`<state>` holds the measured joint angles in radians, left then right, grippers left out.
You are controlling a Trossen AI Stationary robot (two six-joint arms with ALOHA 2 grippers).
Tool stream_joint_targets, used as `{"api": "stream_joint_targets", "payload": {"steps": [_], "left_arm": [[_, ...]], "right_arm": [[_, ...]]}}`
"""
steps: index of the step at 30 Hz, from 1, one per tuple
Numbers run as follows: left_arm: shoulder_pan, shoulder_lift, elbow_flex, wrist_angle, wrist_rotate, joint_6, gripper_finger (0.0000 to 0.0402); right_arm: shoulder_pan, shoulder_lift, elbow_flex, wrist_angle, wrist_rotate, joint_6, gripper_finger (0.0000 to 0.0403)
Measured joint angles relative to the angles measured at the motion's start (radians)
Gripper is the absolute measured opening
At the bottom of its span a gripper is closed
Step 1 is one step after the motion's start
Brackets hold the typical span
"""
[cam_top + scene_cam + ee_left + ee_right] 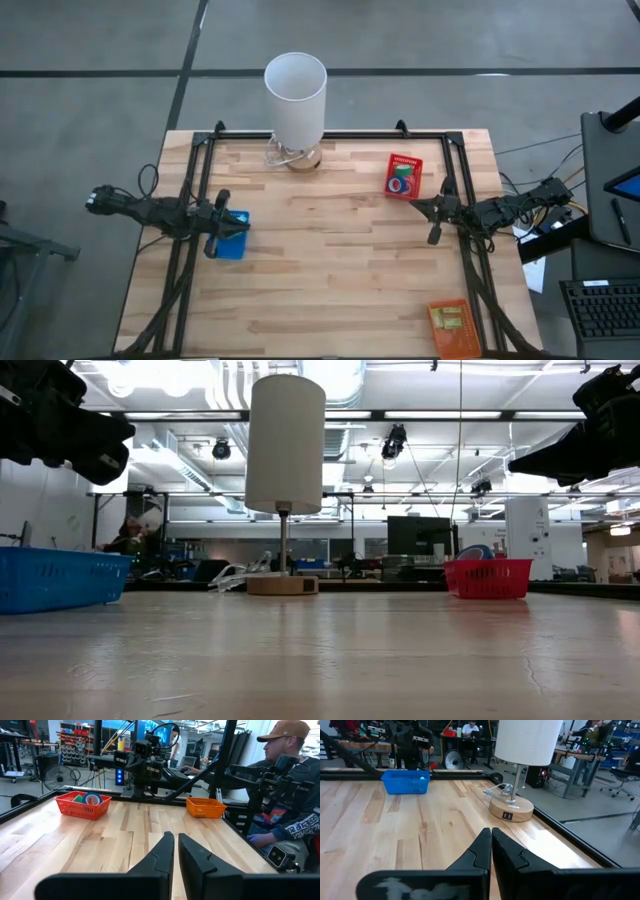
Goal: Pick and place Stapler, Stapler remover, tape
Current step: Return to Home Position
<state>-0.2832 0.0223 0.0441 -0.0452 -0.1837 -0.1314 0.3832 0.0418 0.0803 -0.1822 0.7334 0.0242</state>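
Between the fingers of the left gripper (176,839) only a thin slit of wood shows. Its jaws are all but closed and hold nothing. The fingers of the right gripper (491,833) meet along their whole length, also empty. Both grippers hang clear above the pale wooden bench (330,270), one over its left edge and one over its right edge, each about halfway along and pointing inward at the other.

Just beside the left gripper, by the left edge, stands a small blue plastic mesh bin (234,240). The arm partly covers it from above. The right wrist view shows a pale blue shape inside, but what it is cannot be told.

Near the right gripper, toward the far right corner, sits a small red plastic mesh bin (404,175). The ring-shaped tape rolls (86,798) lie in it, with green, blue and red showing over the rim.

At the near right corner stands a small orange plastic mesh bin (450,327). Its contents are too small to make out.

A table lamp with a white cylindrical shade and round wooden base (296,92) stands at the middle of the far edge, well apart from all three bins.

Beyond the near edge a person in a dark lettered sleeve (296,822) sits by the frame.
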Motion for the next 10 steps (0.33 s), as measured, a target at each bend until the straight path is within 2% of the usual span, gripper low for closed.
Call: {"api": "stream_joint_targets", "payload": {"steps": [10], "left_arm": [[0.0,0.0,0.0,0.0,0.0,0.0,0.0023]], "right_arm": [[0.0,0.0,0.0,0.0,0.0,0.001,0.0009]]}}
